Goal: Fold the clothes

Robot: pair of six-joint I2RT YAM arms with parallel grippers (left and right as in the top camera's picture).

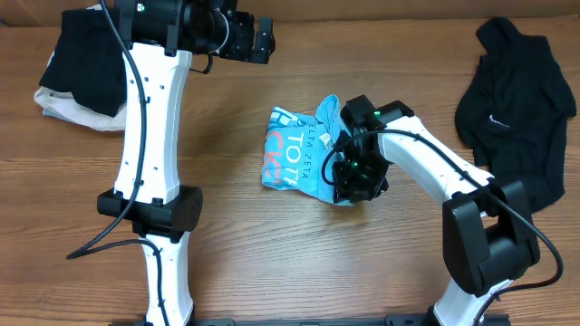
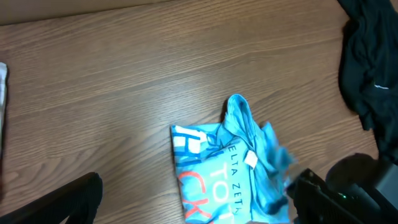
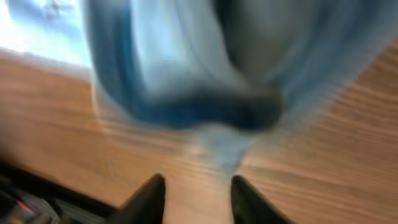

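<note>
The light blue T-shirt (image 1: 292, 156) with white and pink lettering lies partly folded in the middle of the table, its right side bunched up. It also shows in the left wrist view (image 2: 221, 168) and, blurred, in the right wrist view (image 3: 186, 68). My right gripper (image 1: 352, 184) is down at the shirt's right edge; its fingers (image 3: 198, 194) are apart, with a thin tail of blue cloth just ahead of them. My left gripper (image 1: 256, 38) is raised high at the back left, open and empty. The black top (image 1: 517, 109) lies crumpled at the far right.
A pile of black and white cloth (image 1: 77, 81) sits at the back left, behind the left arm. The black top (image 2: 373, 62) fills the right edge of the left wrist view. The table (image 1: 227, 226) is bare wood around the shirt.
</note>
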